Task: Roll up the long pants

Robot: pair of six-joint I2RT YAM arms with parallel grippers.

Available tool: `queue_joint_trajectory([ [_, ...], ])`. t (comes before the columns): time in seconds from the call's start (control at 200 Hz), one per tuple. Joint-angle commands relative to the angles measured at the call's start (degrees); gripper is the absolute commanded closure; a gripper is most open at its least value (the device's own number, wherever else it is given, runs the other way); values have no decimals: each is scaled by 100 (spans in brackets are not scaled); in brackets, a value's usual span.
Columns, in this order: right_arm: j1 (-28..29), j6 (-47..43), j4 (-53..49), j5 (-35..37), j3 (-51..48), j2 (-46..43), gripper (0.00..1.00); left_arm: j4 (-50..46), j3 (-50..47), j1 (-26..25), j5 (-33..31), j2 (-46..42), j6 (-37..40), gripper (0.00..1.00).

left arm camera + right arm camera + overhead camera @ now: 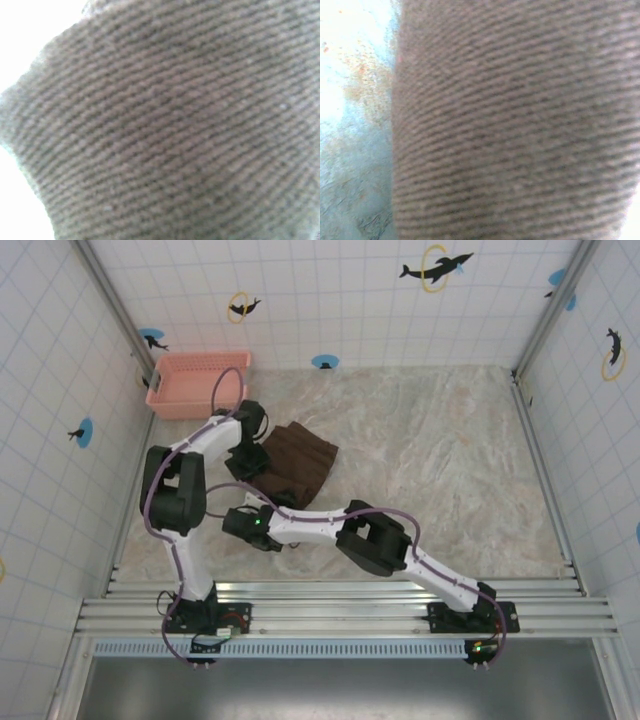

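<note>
The long pants (297,462) lie as a compact dark brown bundle on the marble table, left of centre. My left gripper (250,462) presses in at the bundle's left edge. The right gripper (263,500) meets its near left corner. From above, the jaws of both are hidden by the wrists and the cloth. In the left wrist view the ribbed brown fabric (170,130) sits right against the lens and hides the fingers. The right wrist view shows the same fabric (520,125) covering the fingers, with a strip of table (350,125) to the left.
A pink plastic basket (195,383) stands at the back left corner, just beyond the left arm. Tiled walls close in the table on three sides. Bare marble table (440,460) stretches to the right of the bundle.
</note>
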Motion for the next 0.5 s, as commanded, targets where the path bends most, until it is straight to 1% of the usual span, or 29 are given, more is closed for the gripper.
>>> queue_joint_trajectory([
  [0.0,-251,-55,-220,-1794,-578,-254,100,434,-881,254,516,-217,635,65],
  [0.03,-294,-108,-151,-2196,-678,-338,100,773,-1033,261,564,-494,823,52],
  [0.065,-346,-137,-104,-2484,-798,-446,100,916,-1090,251,486,-781,1000,36],
  [0.11,-410,-190,-66,-2766,-923,-556,100,963,-1115,262,326,-1133,1192,9],
  [0.12,-424,-209,-66,-2832,-939,-577,100,964,-1106,267,293,-1210,1243,6],
  [0.185,-519,-285,-94,-3130,-1040,-678,100,937,-1123,344,199,-1618,1510,4],
  [0.265,-661,-324,-97,-3431,-1162,-797,100,1151,-1400,569,370,-2068,1598,3],
  [0.45,-947,-341,-132,-4092,-1297,-923,100,2436,-2588,1460,1268,-3486,1395,3],
  [0.495,-999,-328,-122,-4243,-1333,-944,100,2582,-2729,1521,1416,-3725,1425,3],
])
